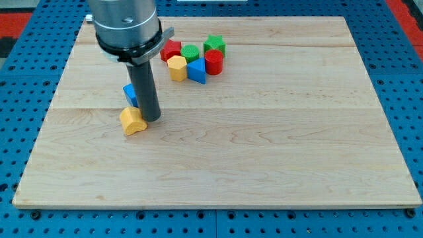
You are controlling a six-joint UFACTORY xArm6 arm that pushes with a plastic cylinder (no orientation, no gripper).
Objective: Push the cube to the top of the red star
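— While we're counting, how many blocks sit on the pale wooden board (264,145)?

— Eight that I can make out. Far, near the middle, a tight cluster of six: a red star-shaped block (170,50), a green block (190,53) just right of it, another green block (214,45) at the far right, a red cylinder (213,62), a yellow block (177,67) and a blue block (197,70) nearest us. That makes six there. Off to the left sit two more: a blue cube (131,94) and a yellow block (132,121) near it. Eight in all.

— And the claw?

— None here. My arm ends in a dark rod; my tip (152,119) rests on the board, touching the yellow block's right side, just right of and nearer than the blue cube. It grasps nothing.

— Where's the cube relative to the star?

— Well apart, nearer us and to the left, partly hidden behind the rod.

— Surroundings?

— A blue perforated table (410,99) surrounds the board.
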